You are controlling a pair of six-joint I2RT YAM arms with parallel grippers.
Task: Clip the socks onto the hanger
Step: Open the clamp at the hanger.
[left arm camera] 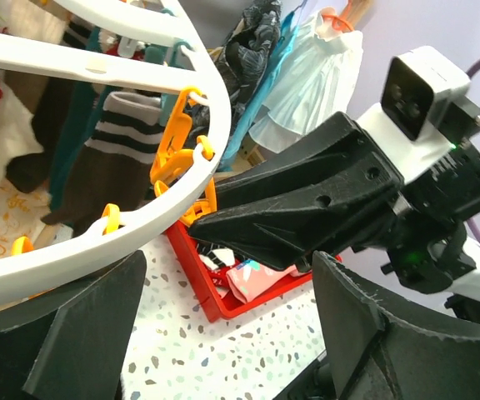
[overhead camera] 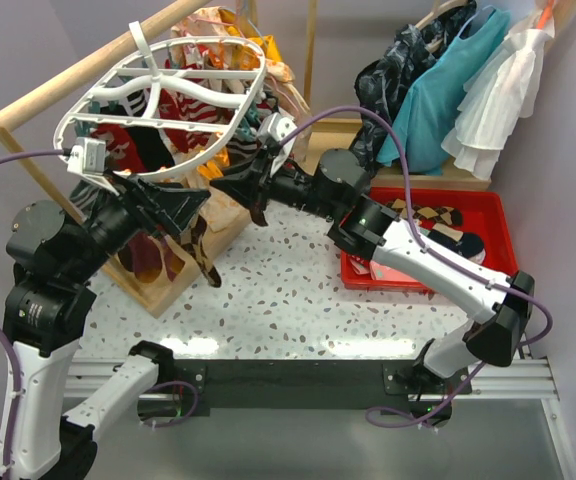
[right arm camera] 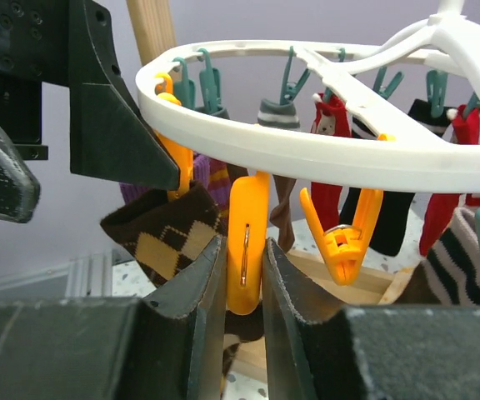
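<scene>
The white oval hanger hangs from the wooden rail with several socks clipped under it. My right gripper is shut on an orange clip on the hanger's near rim. A brown-black argyle sock hangs just behind that clip and droops below the grippers. My left gripper is open under the rim, nothing between its fingers. It faces the right gripper. More socks lie in the red tray.
The red tray sits on the speckled table at right. Teal and white dresses hang behind it. The long wooden rail and its wooden stand stand at left. A free orange clip hangs beside the gripped one.
</scene>
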